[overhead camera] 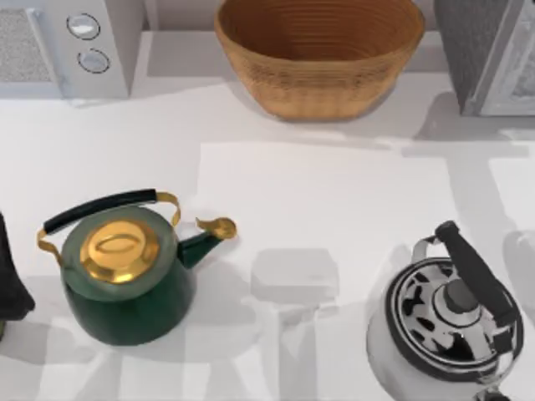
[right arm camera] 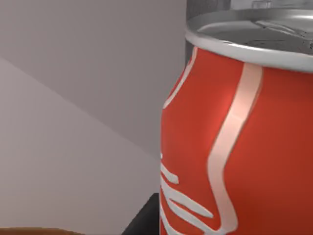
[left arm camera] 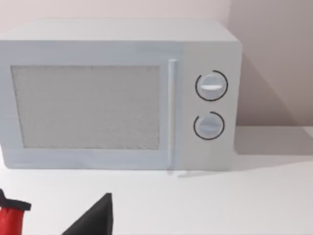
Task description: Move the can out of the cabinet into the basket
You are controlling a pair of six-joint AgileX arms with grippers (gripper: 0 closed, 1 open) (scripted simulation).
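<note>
The red can (right arm camera: 234,142) with white script stands upright and very close in the right wrist view, its silver top showing. My right gripper is shut on it, and one dark finger (right arm camera: 142,223) shows beside its lower part. Grey speckled cabinet (overhead camera: 485,54) sits at the table's back right, its pale framed panel facing the front. The tan wicker basket (overhead camera: 322,79) stands at the back middle. My left arm (overhead camera: 10,280) is parked at the left edge, its gripper (left arm camera: 54,220) open in front of the microwave.
A white microwave (overhead camera: 71,46) with two round dials (left arm camera: 211,105) fills the back left corner. A green kettle (overhead camera: 125,276) with a gold lid stands front left, and a black-and-white kettle (overhead camera: 451,322) front right. A faint shadow lies between them.
</note>
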